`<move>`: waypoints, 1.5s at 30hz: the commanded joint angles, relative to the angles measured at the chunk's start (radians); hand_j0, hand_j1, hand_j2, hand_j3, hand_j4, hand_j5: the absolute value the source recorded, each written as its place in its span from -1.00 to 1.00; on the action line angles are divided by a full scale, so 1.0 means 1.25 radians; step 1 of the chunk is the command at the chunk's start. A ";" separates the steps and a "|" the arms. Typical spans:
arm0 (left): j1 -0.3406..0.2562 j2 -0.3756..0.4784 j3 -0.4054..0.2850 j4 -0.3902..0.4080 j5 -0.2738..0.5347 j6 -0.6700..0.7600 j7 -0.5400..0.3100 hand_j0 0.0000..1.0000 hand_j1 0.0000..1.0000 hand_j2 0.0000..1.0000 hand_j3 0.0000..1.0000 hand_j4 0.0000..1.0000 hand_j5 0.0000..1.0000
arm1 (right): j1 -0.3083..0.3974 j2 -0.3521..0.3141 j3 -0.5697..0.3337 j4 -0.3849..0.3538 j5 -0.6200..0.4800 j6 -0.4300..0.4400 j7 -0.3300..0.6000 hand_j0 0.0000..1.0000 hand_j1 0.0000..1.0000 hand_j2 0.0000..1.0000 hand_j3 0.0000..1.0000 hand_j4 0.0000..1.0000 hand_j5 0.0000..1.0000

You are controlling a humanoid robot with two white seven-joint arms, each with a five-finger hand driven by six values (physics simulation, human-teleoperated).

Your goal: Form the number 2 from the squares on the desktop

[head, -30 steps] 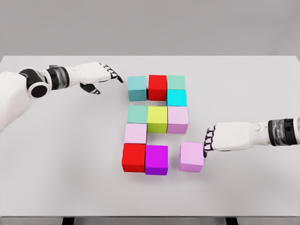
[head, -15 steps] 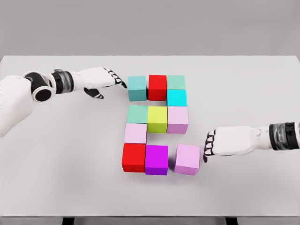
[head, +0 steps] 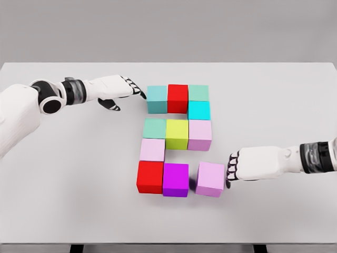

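Eleven coloured squares are laid out on the white table point(head: 63, 174) in the rough form of a 2. The top row is made of a teal square point(head: 156, 99), a red square point(head: 177, 98) and a pale green square point(head: 198, 93), with a cyan square point(head: 198, 110) just below the last. The middle row is formed by a mint square point(head: 154, 128), a yellow-green square point(head: 177, 133) and a lilac square point(head: 199, 134). A pale pink square point(head: 152, 149) sits beneath the mint one. The bottom row holds a second red square point(head: 150, 176) and a magenta square point(head: 176, 179); a light purple square point(head: 210, 178) is set slightly askew (a narrow gap remains beside the magenta one).

The right robot hand point(head: 233, 167) is held flat against the light purple square's right side, fingers extended together, nothing grasped. The left robot hand point(head: 126, 88) is stretched out, its fingertips point(head: 141, 94) touching the teal square's left face.
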 commanded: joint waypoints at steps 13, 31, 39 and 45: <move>-0.007 0.013 0.027 0.070 0.008 0.001 0.002 0.75 0.75 0.75 0.75 0.75 0.75 | 0.002 0.022 -0.002 0.005 0.002 0.001 0.000 0.27 0.27 0.27 0.27 0.27 0.27; 0.009 0.118 0.167 0.217 0.003 0.001 0.002 1.00 1.00 1.00 1.00 1.00 1.00 | 0.002 0.042 -0.017 0.043 -0.005 0.001 0.002 0.27 0.27 0.27 0.27 0.27 0.27; 0.043 0.149 0.216 0.189 0.001 0.001 0.002 1.00 1.00 1.00 1.00 1.00 1.00 | 0.002 0.051 -0.018 0.044 -0.005 0.001 0.002 0.27 0.27 0.27 0.27 0.27 0.27; 0.053 0.154 0.216 0.190 0.000 0.001 0.002 1.00 1.00 1.00 1.00 1.00 1.00 | 0.001 0.046 -0.019 0.045 -0.005 0.001 0.002 0.27 0.27 0.27 0.27 0.27 0.27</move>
